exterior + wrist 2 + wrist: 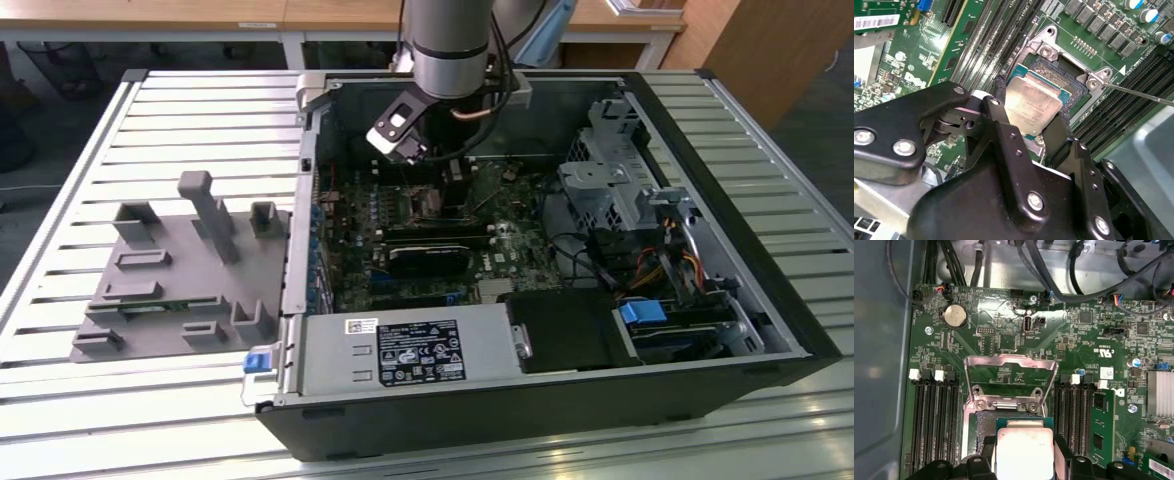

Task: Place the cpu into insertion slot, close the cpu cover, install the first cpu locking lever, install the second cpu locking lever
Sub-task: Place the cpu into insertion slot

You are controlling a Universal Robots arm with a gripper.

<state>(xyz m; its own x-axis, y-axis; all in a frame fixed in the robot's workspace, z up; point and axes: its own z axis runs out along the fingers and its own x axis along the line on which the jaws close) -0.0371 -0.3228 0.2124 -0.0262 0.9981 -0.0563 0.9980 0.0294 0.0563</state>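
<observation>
At the exterior view's left lay a grey fixture [174,270], and right of it stood the open computer case [534,425]. Inside, the gripper [1031,107] clamped the cpu [1029,97] over the insertion slot [1066,75], seemingly not yet seated. The cpu cover [1010,359] stood raised.

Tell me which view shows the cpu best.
Second wrist view: the cpu shows almost whole, held in the end effector over the insertion slot. First wrist view cuts it off; in the exterior view the arm hides it.
</observation>
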